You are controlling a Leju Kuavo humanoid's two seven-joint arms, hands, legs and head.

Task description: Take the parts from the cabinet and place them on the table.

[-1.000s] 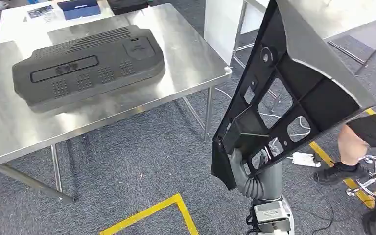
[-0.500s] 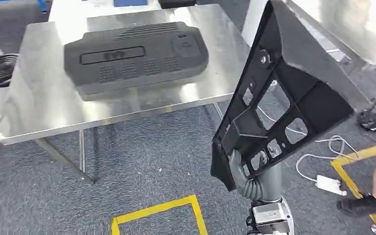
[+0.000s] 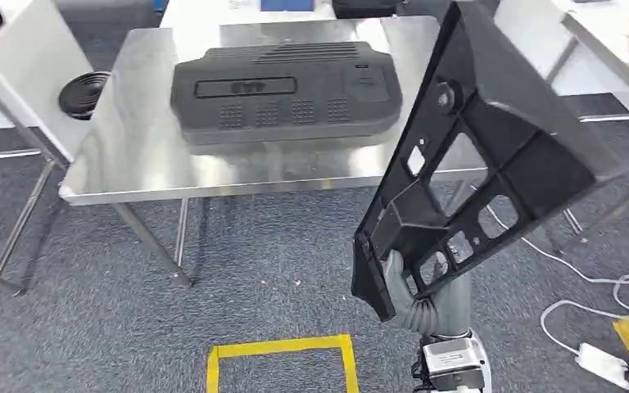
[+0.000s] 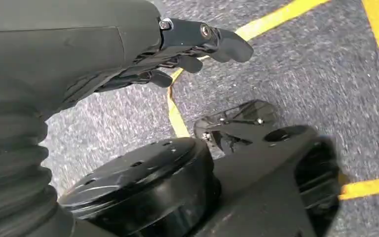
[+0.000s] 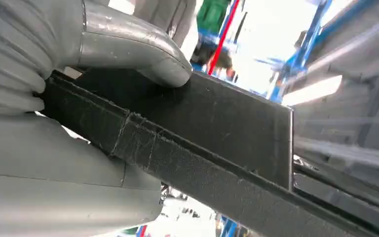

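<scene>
Grey carpet [image 3: 254, 278] with yellow tape lines [image 3: 278, 348] runs under a steel table [image 3: 131, 164]. On that table, well ahead of the right hand [image 3: 397, 282] and off to its left, lies a wide dark part [image 3: 287, 90] with vent slots. A black round dish [image 3: 82, 94] sits on a neighbouring surface beyond the table's left end.

The right hand grasps a black frame [image 3: 475, 155] by its lower corner; the frame rises tilted up and to the right from the hand, with cut-out openings along it. In the right wrist view the thumb [image 5: 133, 49] presses onto the frame's flat edge [image 5: 202, 128], clamping it against the palm.

The left hand [image 4: 177, 54] hangs over the carpet, holding nothing, its fingers [image 4: 227, 42] slightly curled and close together. A white cable and plug [image 3: 598, 360] lie on the floor to the right of the right hand.
</scene>
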